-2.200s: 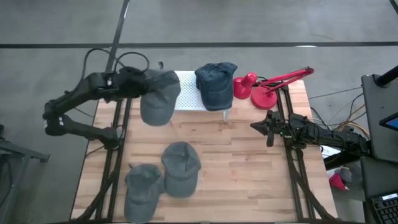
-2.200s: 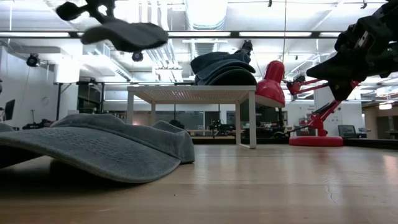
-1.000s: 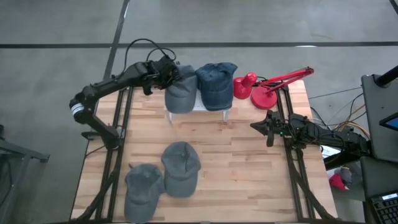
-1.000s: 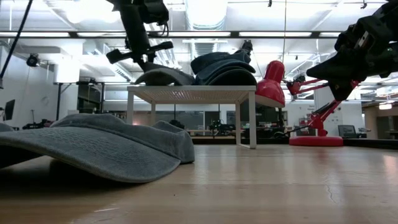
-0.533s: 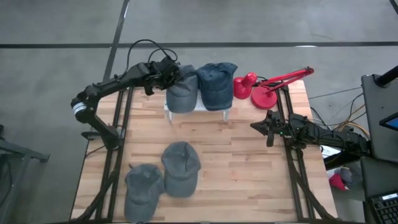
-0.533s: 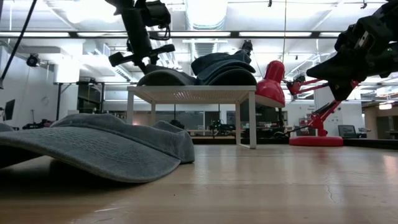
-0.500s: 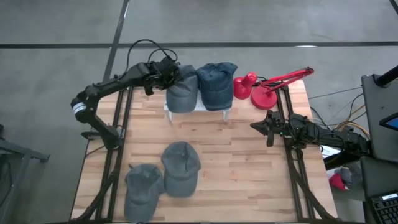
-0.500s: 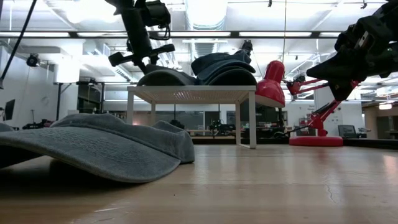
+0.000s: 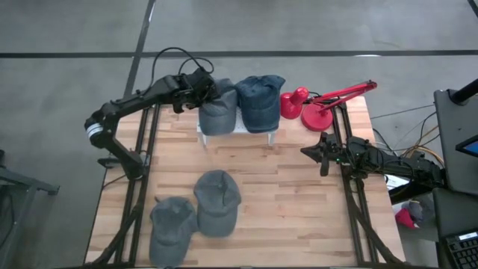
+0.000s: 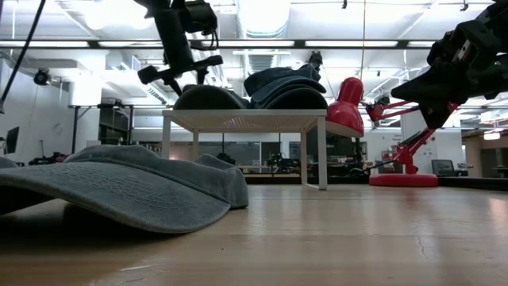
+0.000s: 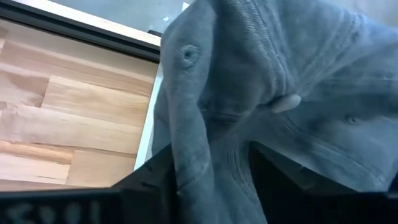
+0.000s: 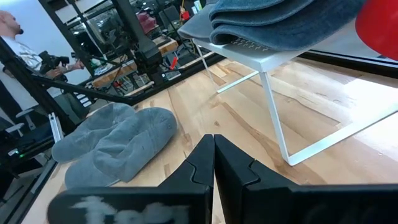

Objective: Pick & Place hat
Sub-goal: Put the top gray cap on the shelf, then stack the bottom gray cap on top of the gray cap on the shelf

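A grey hat lies on the white stand at the table's far side, its crown up and its side against a blue hat that is also on the stand. My left gripper is at the grey hat's far left side. In the left wrist view its fingers stand open, with a raised fold of the crown between them. My right gripper is shut and hangs over the table's right side with nothing in it. My left gripper comes at the grey hat's crown from the far left, slanting down, with one finger on each side of a fold near the top button. Whether the fingers touch the cloth I cannot tell. The hat rests on the stand.
Two more grey hats lie overlapping at the table's near left. A red desk lamp stands at the far right beside the stand. Bare wood lies between the stand and the near hats.
The grey hat's crown has settled lower on the stand next to the blue hat, rounding into a dome in the low view. My left arm has moved across and down, lowering the hat onto the stand.
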Controlling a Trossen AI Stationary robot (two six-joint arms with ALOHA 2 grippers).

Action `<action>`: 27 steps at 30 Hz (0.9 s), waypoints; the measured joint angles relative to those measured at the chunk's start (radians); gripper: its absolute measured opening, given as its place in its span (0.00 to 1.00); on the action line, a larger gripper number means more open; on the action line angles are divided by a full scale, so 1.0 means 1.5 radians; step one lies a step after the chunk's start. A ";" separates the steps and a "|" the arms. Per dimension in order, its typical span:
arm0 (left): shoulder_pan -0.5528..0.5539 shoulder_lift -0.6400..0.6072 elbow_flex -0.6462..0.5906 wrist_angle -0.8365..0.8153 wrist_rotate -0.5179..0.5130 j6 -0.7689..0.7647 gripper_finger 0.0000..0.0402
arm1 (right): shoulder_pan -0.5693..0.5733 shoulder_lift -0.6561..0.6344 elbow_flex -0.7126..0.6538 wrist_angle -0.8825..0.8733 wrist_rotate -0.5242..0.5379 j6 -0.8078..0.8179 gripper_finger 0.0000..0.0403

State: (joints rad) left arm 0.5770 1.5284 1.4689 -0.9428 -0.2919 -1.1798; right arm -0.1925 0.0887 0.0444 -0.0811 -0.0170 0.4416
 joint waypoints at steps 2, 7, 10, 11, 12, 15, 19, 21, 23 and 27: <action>0.000 -0.004 0.000 0.000 0.006 0.008 0.47 | 0.000 0.000 0.000 0.000 0.000 0.000 0.02; 0.000 -0.020 0.000 0.000 0.021 0.030 0.55 | 0.000 0.000 0.000 0.000 0.000 0.000 0.02; 0.000 -0.036 0.000 0.000 0.021 0.035 0.58 | 0.000 0.000 0.000 0.000 0.000 0.000 0.02; 0.000 -0.042 0.000 0.000 0.021 0.036 0.59 | 0.000 0.000 0.000 0.000 0.000 0.000 0.02; 0.000 -0.049 0.000 0.000 0.022 0.037 0.60 | 0.000 0.000 0.000 0.000 0.000 0.000 0.02; 0.000 -0.067 0.000 0.000 0.022 0.039 0.61 | 0.000 -0.001 0.000 0.000 0.000 0.000 0.02; -0.002 -0.092 0.000 0.000 0.022 0.040 0.61 | 0.000 -0.001 0.000 0.000 0.000 0.000 0.02; -0.003 -0.105 0.000 0.000 0.025 0.043 0.61 | 0.000 -0.001 0.000 0.000 0.000 0.000 0.02; -0.006 -0.118 0.000 0.000 0.027 0.055 0.61 | 0.000 0.000 0.000 0.000 0.000 0.000 0.02; -0.017 -0.143 0.000 0.000 0.036 0.076 0.61 | 0.000 0.000 0.000 0.000 0.000 0.000 0.02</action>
State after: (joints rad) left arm 0.5512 1.3135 1.4689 -0.9426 -0.2373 -1.0664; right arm -0.1925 0.0881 0.0444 -0.0811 -0.0168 0.4416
